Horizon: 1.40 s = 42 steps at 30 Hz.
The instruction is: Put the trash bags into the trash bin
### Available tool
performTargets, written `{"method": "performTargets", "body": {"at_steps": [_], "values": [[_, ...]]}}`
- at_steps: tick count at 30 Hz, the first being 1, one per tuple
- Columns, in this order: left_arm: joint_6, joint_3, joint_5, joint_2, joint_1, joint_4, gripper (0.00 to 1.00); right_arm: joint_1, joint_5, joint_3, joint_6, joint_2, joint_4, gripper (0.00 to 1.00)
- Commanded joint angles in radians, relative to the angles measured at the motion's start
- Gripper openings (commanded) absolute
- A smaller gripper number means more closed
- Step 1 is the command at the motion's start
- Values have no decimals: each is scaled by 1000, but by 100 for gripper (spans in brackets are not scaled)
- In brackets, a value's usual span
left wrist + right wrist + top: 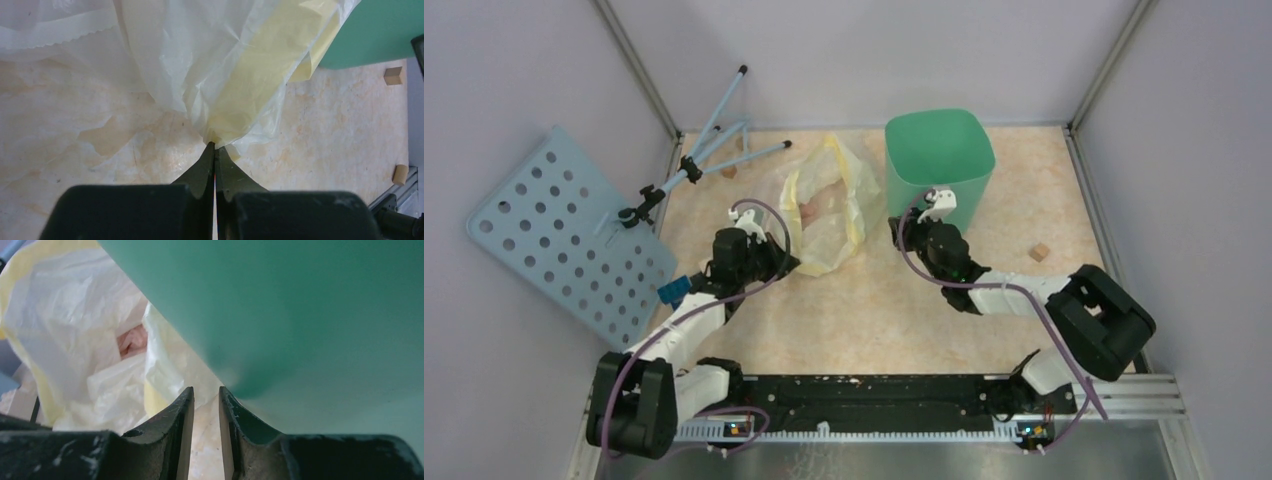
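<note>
Left wrist: L gripper (215, 146) pinches yellow bag (260, 65); R gripper (206, 392) narrow, empty, just beside bin (310, 315). Pink bag (131, 340) sits inside yellow; R shld reach in, grip a fold.

My left arm reaches forward, left gripper (215, 146) squeezed tight on a corner of the yellow bag (250, 75). My right arm bends inward, right gripper (206, 392) jaws narrowly parted.
</note>
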Motion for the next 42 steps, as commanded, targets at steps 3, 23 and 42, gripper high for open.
{"method": "performTargets", "body": {"at_steps": [3, 23, 42], "values": [[28, -20, 19, -71, 3, -15, 0, -32, 208, 81, 52, 55, 52, 26], [45, -90, 150, -168, 2, -119, 0, -248, 40, 74, 42, -3, -119, 46], [15, -143, 123, -231, -4, -100, 0, 257, 445, 499, -41, 210, -650, 79]]}}
